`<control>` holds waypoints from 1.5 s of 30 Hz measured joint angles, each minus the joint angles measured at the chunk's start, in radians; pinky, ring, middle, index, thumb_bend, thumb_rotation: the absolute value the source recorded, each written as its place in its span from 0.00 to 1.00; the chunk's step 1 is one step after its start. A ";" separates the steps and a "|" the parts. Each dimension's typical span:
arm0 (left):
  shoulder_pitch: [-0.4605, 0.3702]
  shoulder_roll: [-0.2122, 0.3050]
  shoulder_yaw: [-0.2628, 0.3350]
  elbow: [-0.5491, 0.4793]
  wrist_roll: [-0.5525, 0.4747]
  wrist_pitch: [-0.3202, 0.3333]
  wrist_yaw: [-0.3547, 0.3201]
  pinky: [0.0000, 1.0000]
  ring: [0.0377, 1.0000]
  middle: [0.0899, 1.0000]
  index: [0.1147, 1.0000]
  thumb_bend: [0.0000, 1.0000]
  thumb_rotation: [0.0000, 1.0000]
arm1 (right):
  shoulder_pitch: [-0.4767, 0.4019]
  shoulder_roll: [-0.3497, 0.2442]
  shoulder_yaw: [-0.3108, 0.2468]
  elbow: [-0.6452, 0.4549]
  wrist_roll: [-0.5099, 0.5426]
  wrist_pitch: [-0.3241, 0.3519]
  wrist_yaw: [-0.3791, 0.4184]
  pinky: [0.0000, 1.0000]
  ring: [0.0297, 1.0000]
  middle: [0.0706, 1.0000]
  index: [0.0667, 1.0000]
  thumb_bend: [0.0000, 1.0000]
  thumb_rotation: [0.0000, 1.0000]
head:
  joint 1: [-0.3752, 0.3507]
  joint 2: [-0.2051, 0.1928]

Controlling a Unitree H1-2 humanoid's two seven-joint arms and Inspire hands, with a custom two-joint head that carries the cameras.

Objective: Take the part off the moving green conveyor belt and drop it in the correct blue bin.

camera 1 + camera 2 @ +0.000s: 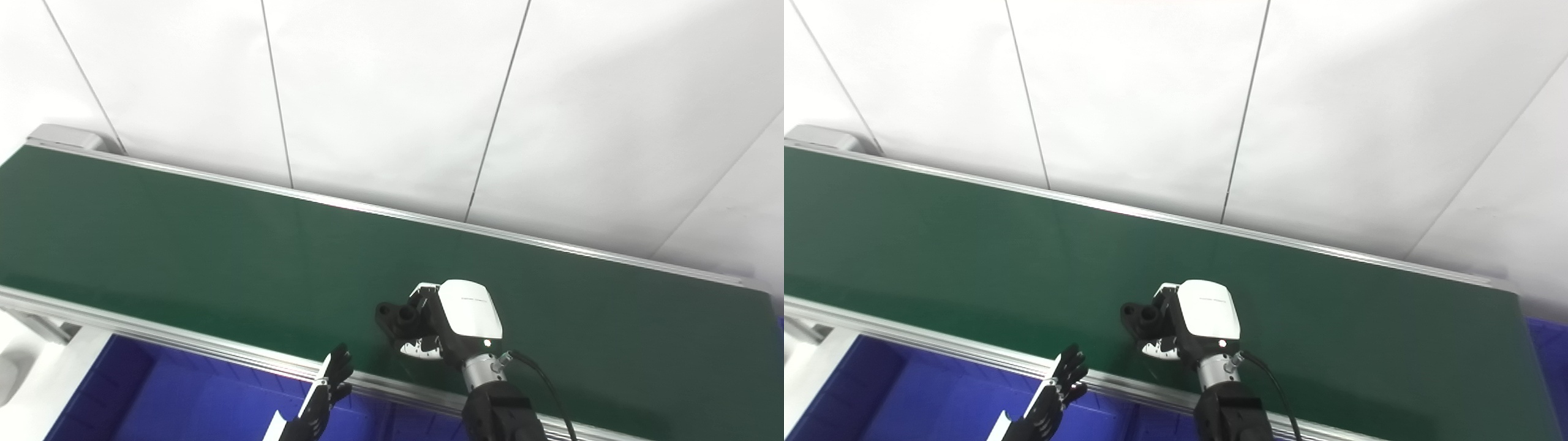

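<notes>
Presently the part (395, 317), a small black piece with round holes in its face, sits at the fingertips of the right hand (450, 321), projecting to the left of the white hand shell. The fingers are curled around it, so the right hand reads as closed on the part; whether the part has cleared the belt surface or is touching it cannot be determined from either view. Judged from this arrangement, the grasp stage is complete or nearly so, and the lift, the transfer and the release into a bin remain outstanding. The part and hand are positioned over the near half of the green conveyor belt (184, 245), close to the near aluminium rail (184, 343). No other part is visible anywhere on the belt. The left hand (324, 392) hangs just in front of that rail with fingers extended and apart, holding nothing, above the blue bin (184, 398) that lies below the rail at the lower left. A second patch of blue (1546, 343) shows past the right end of the belt; it may be another bin, but too little is visible to confirm. Which bin is the correct one cannot be determined from these views. Behind the belt stands a white panelled wall (392, 92).
</notes>
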 measured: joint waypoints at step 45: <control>-0.024 0.052 0.040 -0.071 -0.089 0.097 -0.044 1.00 1.00 1.00 1.00 0.71 0.90 | 0.172 -0.104 0.033 -0.470 -0.097 0.066 0.200 0.20 0.25 0.43 0.45 0.52 0.00 | -0.201 0.101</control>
